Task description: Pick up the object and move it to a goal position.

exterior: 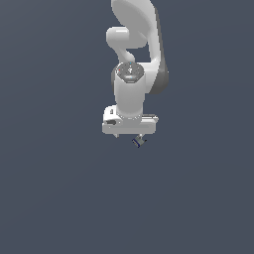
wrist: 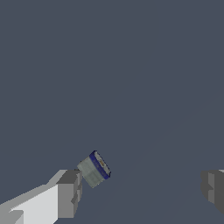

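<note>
- You see the object (wrist: 94, 168) best in the wrist view: a short cylinder, like a small can or capped jar, lying tilted rather than upright.
- Its body is pale greyish-green, and one end carries a dark navy-blue band like a cap or rim.
- On the face of that blue end you can make out small flecks of lighter colour, perhaps orange and white; they are too small to read.
- Against the white gripper (wrist: 140, 190) the piece is tiny, much narrower than the gap between the fingers.
- You find the gripper spread wide: one grey finger pad (wrist: 70, 192) sits at one side of the wrist view and the other pad (wrist: 213, 187) far off at the opposite edge, with bare surface between them.
- The object lies just beside the first pad, at its tip; its grey end looks to be touching or nearly touching that pad, and you cannot tell which. It is well apart from the other pad.
- Nothing is pinched between the fingers.
- In the exterior view you see the arm (exterior: 133, 59) hanging down over a plain dark blue-grey floor (exterior: 49, 198), with the gripper (exterior: 130, 135) at its lower end.
- There the object (exterior: 138, 142) shows only as a dark speck with a grey bit, just under the hand, toward the exterior view's right.
</note>
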